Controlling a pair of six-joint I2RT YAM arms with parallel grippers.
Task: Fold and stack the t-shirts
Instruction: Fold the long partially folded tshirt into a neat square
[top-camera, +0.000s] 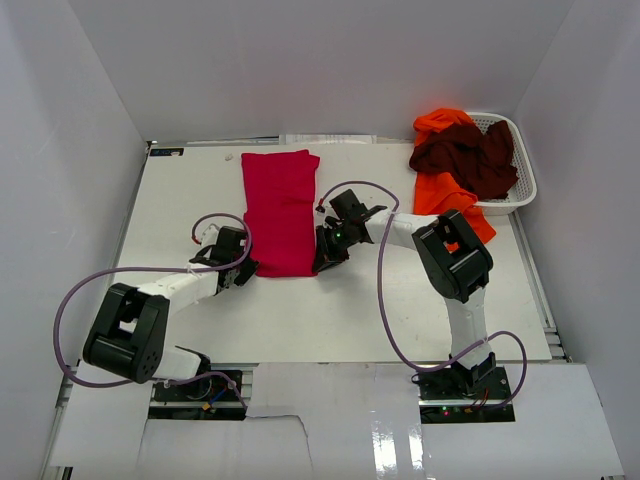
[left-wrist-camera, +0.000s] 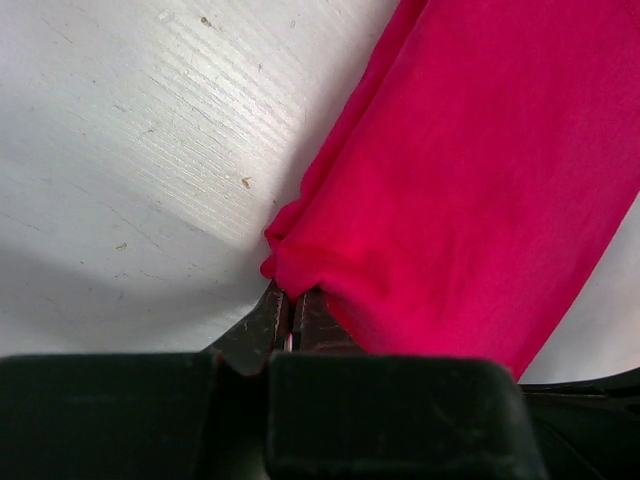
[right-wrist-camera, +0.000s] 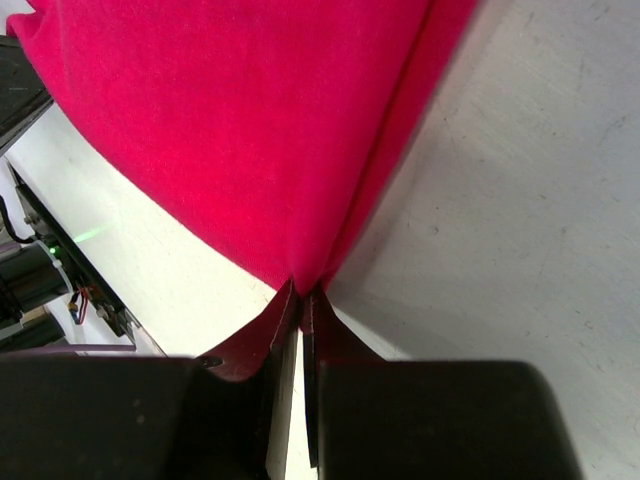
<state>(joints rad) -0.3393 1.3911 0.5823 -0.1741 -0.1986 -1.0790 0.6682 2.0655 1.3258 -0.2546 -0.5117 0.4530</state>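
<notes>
A white table (top-camera: 400, 310) is sitting between plain white walls, and on it, left of centre, the red tee (top-camera: 280, 210) is lying as a long narrow strip running from the far edge toward the arms. The left gripper (left-wrist-camera: 290, 310) is clenching the strip's near left corner, its jaws closed tight on a small bunch of cloth, and the right gripper (right-wrist-camera: 303, 300) is pinching the near right corner the same way, the fabric fanning out from its tips. To my eye the lengthwise folds on this tee are looking done, and the arms are getting ready to carry the near end over toward the far end. That cross fold is not yet made, so nothing is stacked. At the far right the orange tee (top-camera: 445, 195) is spilling out of the basket (top-camera: 522, 190) onto the table, and the maroon tee (top-camera: 465, 155) is lying crumpled on top of it, across the basket's rim. Neither one is looking touched, so I am judging the job well under half finished. Counting: I am seeing three tees, one red, one orange and one maroon, along with one basket and two grippers, both busy on the same shirt.
</notes>
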